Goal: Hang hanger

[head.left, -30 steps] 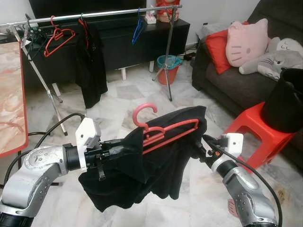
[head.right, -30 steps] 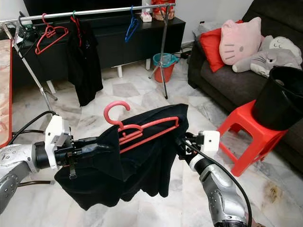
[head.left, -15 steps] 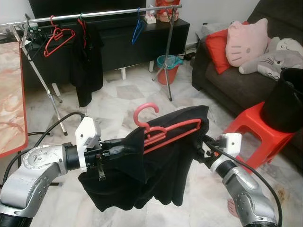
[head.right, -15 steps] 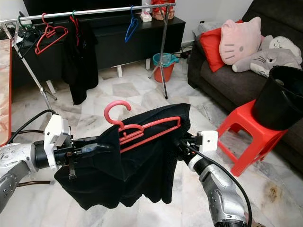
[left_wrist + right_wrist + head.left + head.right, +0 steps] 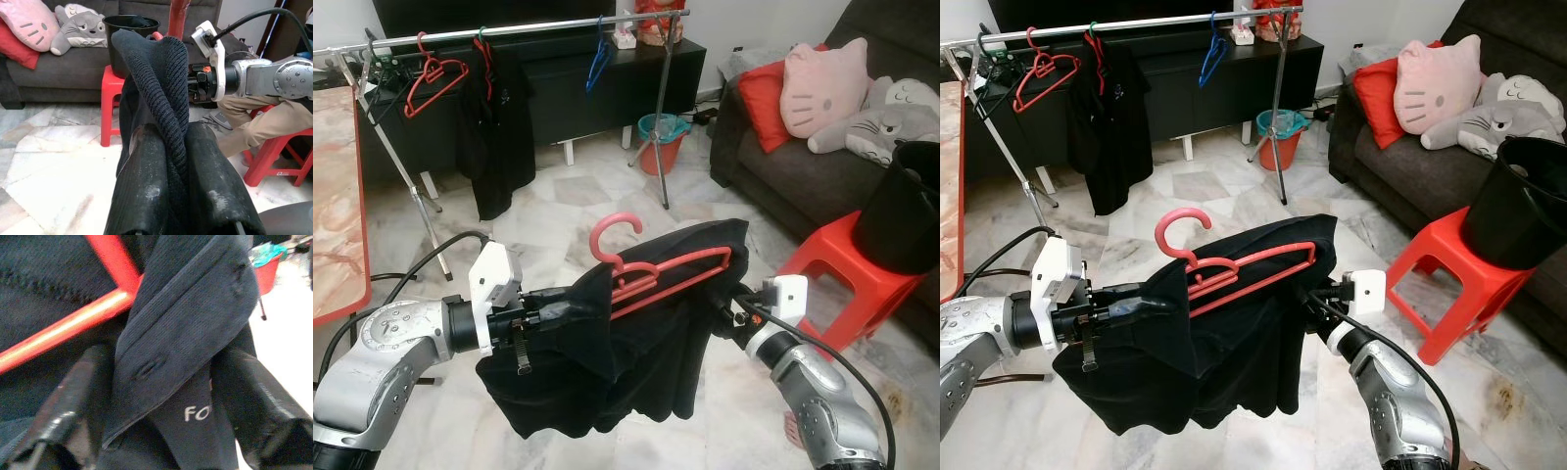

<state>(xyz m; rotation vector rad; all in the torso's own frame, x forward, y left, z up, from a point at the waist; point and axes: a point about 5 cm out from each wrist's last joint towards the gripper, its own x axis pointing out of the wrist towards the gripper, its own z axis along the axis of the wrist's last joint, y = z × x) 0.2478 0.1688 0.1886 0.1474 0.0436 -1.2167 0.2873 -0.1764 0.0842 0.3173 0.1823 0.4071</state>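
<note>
A red hanger (image 5: 651, 272) lies hook-up inside a black garment (image 5: 626, 362) that I hold stretched at chest height between both arms. My left gripper (image 5: 570, 308) is shut on the garment's left shoulder, and the cloth is pinched between its fingers (image 5: 146, 161). My right gripper (image 5: 721, 300) is open around the garment's right end, beside the hanger's red bar (image 5: 73, 323). Folded cloth fills the gap between that gripper's fingers (image 5: 85, 382). The clothes rail (image 5: 529, 27) stands across the room ahead. It carries red hangers (image 5: 435, 76), a blue hanger (image 5: 599, 59) and a hung black garment (image 5: 496, 127).
A marble table with a red edge (image 5: 360, 196) stands at my left. At the right are a red stool (image 5: 842, 279) with a black bucket (image 5: 906, 211) on it and a dark sofa (image 5: 783, 166). A teal-lined bin (image 5: 661, 137) sits by the rail's leg. A person's leg (image 5: 249, 117) is at my right.
My right gripper has drawn slightly inward, and the garment's right end sits at about the same height. The black garment on the rail has swung a bit. The left arm has held still.
</note>
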